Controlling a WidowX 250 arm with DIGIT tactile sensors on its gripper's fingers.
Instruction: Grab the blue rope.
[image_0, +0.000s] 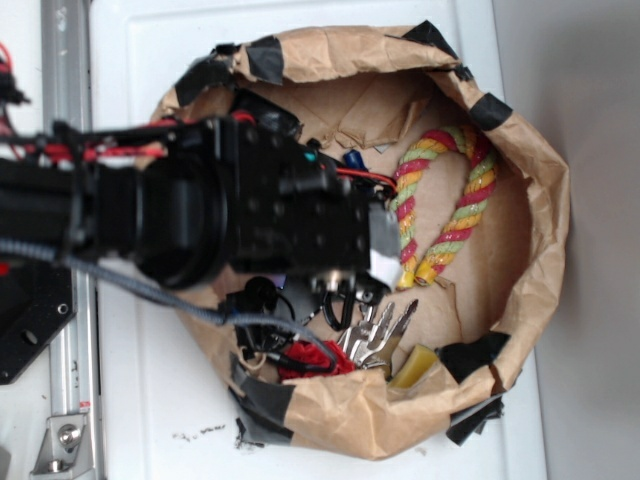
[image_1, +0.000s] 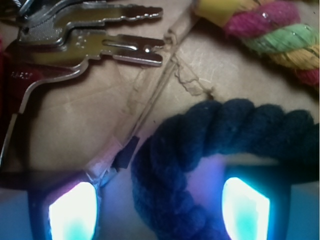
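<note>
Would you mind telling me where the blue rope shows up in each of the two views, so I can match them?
Exterior: not visible; the arm covers the middle of the paper-lined basket.
Wrist: the blue rope arches across the lower centre and right, its left strand lying between the gripper's two glowing pads.
Shared landmark: the multicoloured rope, with the keys beside it.

Keys (image_1: 85, 37) beside striped rope (image_0: 455, 205) (paper-lined basket (image_0: 540, 230)).
</note>
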